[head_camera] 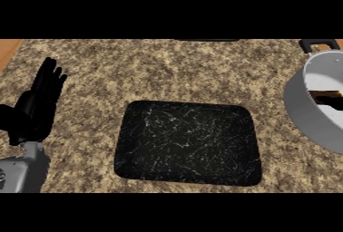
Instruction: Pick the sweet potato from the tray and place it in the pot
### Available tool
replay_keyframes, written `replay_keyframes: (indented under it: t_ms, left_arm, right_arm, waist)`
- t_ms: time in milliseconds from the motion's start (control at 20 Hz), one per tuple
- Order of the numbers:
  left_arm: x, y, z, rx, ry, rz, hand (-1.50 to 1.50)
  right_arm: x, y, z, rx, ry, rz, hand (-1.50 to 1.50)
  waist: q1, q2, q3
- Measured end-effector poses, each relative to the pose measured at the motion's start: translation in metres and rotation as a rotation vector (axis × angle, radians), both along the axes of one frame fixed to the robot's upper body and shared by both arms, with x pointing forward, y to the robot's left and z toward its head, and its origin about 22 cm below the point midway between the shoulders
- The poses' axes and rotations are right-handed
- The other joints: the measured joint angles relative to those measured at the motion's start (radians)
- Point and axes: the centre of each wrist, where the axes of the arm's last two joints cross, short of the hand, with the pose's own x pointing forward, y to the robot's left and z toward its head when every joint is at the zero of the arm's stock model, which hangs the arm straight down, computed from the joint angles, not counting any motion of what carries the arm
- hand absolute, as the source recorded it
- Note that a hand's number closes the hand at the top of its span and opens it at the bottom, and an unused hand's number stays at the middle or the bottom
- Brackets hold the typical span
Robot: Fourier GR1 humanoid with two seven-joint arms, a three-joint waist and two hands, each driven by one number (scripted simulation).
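The black tray (188, 144) lies in the middle of the counter with nothing on it. At the right edge stands the grey pot (309, 113), partly cut off by the picture's border. Inside it, against the white inner wall, shows a brown-orange shape, which looks like the sweet potato (330, 99). My left hand (36, 111) rests at the far left, open, fingers straight and pointing up, well apart from the tray. Of my right hand only black fingertips show, inside the pot by the sweet potato.
The speckled granite counter (167, 68) stretches all around the tray. A black pot handle (315, 44) sticks out at the top right. A wooden strip (8, 50) borders the counter's far left corner.
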Motion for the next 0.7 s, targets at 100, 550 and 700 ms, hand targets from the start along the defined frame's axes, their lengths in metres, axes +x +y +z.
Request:
replay_keyframes:
  t_ms: [100,550,700]
  left_arm:
    - [0.001,-0.001,0.003,0.002,0.001,0.004,0.0]
    - [0.0,0.0,-0.003,0.003,0.0,0.01,0.0]
    - [-0.002,0.001,-0.006,0.002,0.001,0.01,0.0]
  right_arm:
    - [0.0,-0.006,0.003,0.088,-0.052,0.0,-1.5]
    - [-0.036,-0.072,0.014,0.308,-0.165,-0.024,-1.5]
    - [-0.059,-0.096,0.015,0.333,-0.171,-0.022,-1.5]
  waist:
    - [-0.002,0.001,0.003]
    - [-0.002,0.008,0.011]
    - [-0.002,0.009,0.013]
